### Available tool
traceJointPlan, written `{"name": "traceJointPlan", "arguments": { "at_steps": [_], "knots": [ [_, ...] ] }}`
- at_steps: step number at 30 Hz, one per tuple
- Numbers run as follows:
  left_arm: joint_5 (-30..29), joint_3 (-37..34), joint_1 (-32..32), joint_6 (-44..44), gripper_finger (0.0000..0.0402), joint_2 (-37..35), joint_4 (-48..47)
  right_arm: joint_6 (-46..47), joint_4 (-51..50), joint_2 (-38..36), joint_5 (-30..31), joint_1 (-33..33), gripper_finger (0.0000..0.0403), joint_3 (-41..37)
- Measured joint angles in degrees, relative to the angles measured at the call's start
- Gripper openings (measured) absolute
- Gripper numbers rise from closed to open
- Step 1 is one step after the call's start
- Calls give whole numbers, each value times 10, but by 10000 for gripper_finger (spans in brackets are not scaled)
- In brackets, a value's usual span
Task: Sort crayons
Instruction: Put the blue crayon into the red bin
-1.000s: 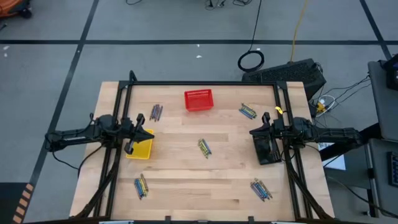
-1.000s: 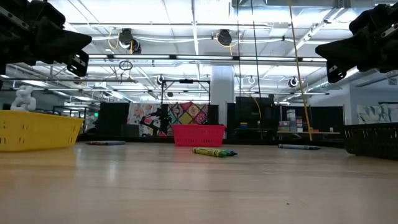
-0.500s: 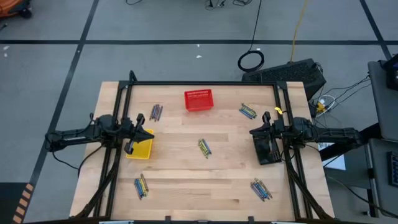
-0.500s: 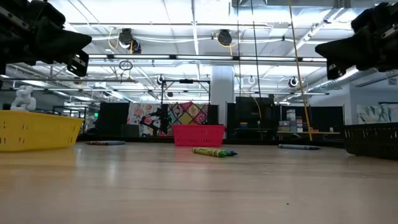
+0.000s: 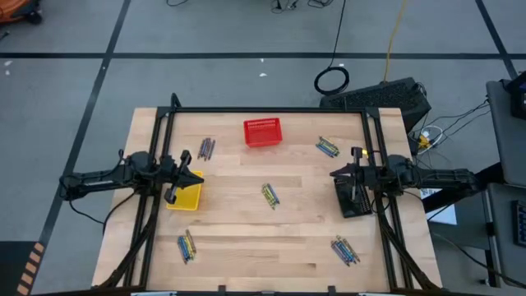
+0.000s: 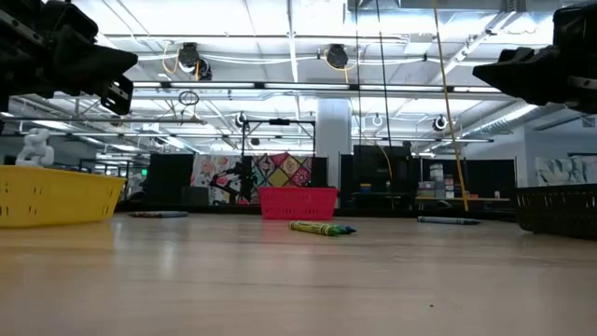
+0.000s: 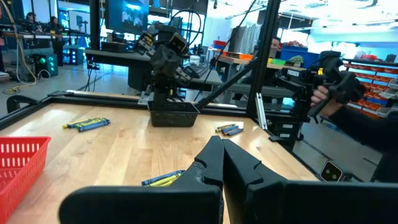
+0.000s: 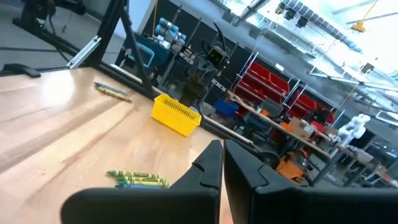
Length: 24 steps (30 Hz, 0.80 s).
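Several small bundles of crayons lie flat on the wooden table: one at the centre (image 5: 269,194), one far left (image 5: 206,148), one far right (image 5: 328,148), one near left (image 5: 186,245) and one near right (image 5: 344,250). My left gripper (image 5: 187,174) hangs shut above the yellow basket (image 5: 187,196) at the left and points level toward the table's middle. My right gripper (image 5: 335,173) hangs shut above the black basket (image 5: 353,199) at the right, facing it. In the wrist views both pairs of fingers, the left (image 7: 222,155) and the right (image 8: 222,157), are together with nothing between them.
A red basket (image 5: 262,132) stands at the far middle of the table. A black frame (image 5: 271,110) runs along the far edge and both sides. Bare wood lies between the bundles. Beyond the table's right side a person's hand (image 7: 320,93) shows.
My right gripper has rolled about its own pointing line while staying in place above the black basket. It has stayed shut.
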Motion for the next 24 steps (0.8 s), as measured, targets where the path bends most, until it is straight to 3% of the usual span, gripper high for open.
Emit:
{"name": "traceJointPlan", "arguments": {
  "at_steps": [3, 6, 12, 17, 20, 24],
  "knots": [
    [-4, 0, 0, 5, 0, 0, 0, 8, 40, 0, -1, 0, 2, 0],
    [-24, 0, 0, 20, 0, 0, 0, 142, 123, 0, -29, 0, 2, 0],
    [-33, 0, 0, 16, 0, 0, 4, 288, 281, 49, -26, 3, 1, 1],
    [-33, 0, 0, 16, 0, 0, 3, 324, 270, 223, 72, 45, 0, 45],
    [-33, 0, 0, 16, 0, 0, 2, 341, 264, 360, 105, 76, 0, 114],
    [-42, 0, 0, 16, 0, 0, 2, 372, 167, 526, 157, 98, 0, 230]
  ]
}}
